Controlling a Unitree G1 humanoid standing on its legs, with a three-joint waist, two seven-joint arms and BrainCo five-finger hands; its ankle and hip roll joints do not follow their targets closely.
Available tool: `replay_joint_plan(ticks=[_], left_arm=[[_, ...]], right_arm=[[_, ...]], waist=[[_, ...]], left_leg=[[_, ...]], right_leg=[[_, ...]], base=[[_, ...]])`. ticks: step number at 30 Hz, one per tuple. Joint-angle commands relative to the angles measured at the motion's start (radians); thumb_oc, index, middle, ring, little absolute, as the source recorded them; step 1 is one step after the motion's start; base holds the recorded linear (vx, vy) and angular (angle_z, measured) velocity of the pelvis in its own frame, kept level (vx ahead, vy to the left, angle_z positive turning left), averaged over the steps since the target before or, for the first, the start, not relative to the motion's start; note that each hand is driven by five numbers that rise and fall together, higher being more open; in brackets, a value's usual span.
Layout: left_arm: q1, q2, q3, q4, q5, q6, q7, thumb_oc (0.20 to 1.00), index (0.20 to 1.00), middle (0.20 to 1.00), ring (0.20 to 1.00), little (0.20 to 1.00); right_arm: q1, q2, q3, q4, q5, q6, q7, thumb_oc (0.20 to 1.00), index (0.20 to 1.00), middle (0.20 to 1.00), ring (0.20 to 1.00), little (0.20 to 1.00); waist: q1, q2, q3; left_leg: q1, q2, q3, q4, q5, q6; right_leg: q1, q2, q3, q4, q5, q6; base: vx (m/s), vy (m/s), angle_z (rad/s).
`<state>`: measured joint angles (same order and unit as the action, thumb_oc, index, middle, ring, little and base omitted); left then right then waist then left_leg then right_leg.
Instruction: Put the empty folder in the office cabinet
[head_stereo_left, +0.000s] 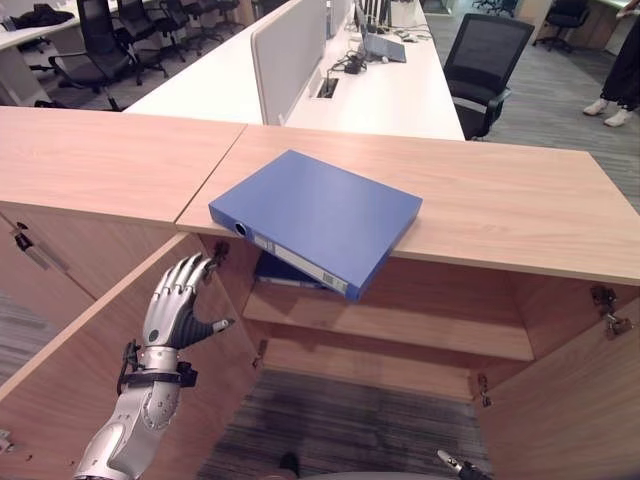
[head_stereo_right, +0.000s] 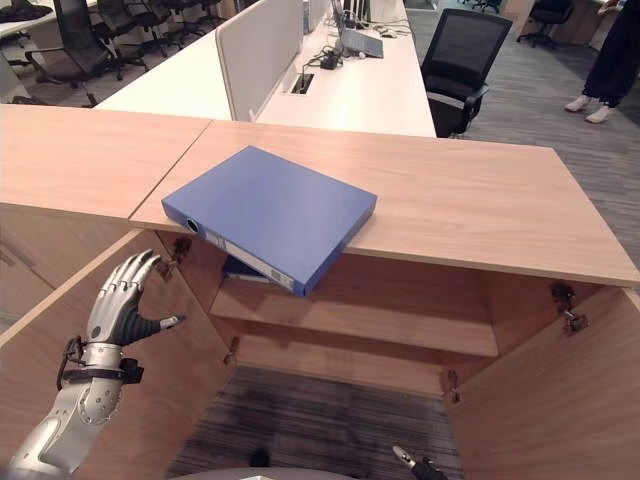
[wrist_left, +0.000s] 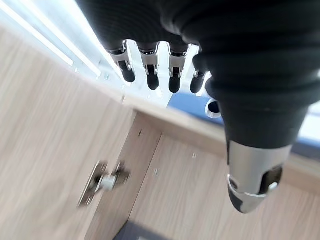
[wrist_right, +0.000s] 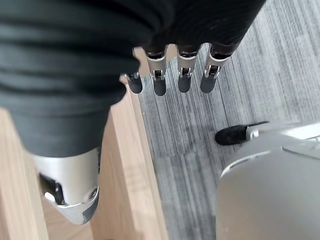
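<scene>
On the cabinet (head_stereo_left: 520, 200) top, corner overhanging: blue folder (head_stereo_left: 320, 215) | inside, upper shelf (head_stereo_left: 400, 325): another folder (mostly hidden) | left hand (head_stereo_left: 175, 305) fingers spread by left door (head_stereo_left: 90, 380) | right hand (wrist_right: 170, 75) fingers straight, holding nothing.

Silver-grey arm (head_stereo_left: 130, 430), dark ribbed wrist cover, silver hand (head_stereo_left: 175, 300) with seemingly dark fingertips.

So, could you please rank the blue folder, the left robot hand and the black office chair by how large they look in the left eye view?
1. blue folder
2. black office chair
3. left robot hand

The chair stands farther away, so its rank is only apparent.
</scene>
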<state>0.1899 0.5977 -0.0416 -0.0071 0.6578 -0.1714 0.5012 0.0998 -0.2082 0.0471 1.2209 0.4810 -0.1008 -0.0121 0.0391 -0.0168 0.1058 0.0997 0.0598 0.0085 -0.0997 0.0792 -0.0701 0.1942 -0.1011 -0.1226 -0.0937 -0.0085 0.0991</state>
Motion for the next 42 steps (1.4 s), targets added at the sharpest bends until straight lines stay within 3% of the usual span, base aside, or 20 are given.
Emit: replay_joint_plan(ticks=[1,8,19,42], left_arm=[[-0.079,0.025,0.068,-0.069,0.043,-0.022,0.070,1.000,1.000,1.000,1.000,1.000],[-0.116,0.086,0.076,-0.148,0.113,-0.031,0.116,1.000,1.000,1.000,1.000,1.000],[-0.232,0.182,-0.017,-0.157,0.165,-0.048,0.120,1.000,1.000,1.000,1.000,1.000],[-0.407,0.242,-0.212,-0.036,0.225,-0.037,0.063,1.000,1.000,1.000,1.000,1.000]], right_arm=[[-0.063,0.012,0.036,0.026,-0.013,-0.024,-0.009,1.000,1.000,1.000,1.000,1.000],[-0.051,0.018,0.041,0.034,0.005,-0.025,0.000,1.000,1.000,1.000,1.000,1.000],[-0.052,0.007,0.040,0.039,0.030,-0.028,0.006,1.000,1.000,1.000,1.000,1.000],[-0.055,-0.002,0.048,0.047,0.015,-0.034,-0.010,1.000,1.000,1.000,1.000,1.000]], waist=[[0.008,0.013,0.033],[-0.003,0.015,0.028],[-0.027,0.024,0.020],[-0.066,0.029,0.005]], left_leg=[[0.085,0.042,-0.007,0.018,-0.113,-0.016],[0.092,0.045,-0.002,0.015,-0.116,-0.019],[0.105,0.045,0.014,0.013,-0.122,-0.020],[0.129,0.042,0.033,0.012,-0.133,-0.018]], right_leg=[[-0.049,-0.023,-0.062,0.087,-0.025,0.062],[-0.047,-0.018,-0.059,0.087,-0.028,0.062],[-0.050,-0.016,-0.050,0.101,-0.034,0.065],[-0.043,-0.014,-0.030,0.096,-0.032,0.067]], base=[[0.00,0.000,0.00],[0.00,0.000,0.00],[0.00,-0.001,-0.01],[0.00,0.002,-0.01]])
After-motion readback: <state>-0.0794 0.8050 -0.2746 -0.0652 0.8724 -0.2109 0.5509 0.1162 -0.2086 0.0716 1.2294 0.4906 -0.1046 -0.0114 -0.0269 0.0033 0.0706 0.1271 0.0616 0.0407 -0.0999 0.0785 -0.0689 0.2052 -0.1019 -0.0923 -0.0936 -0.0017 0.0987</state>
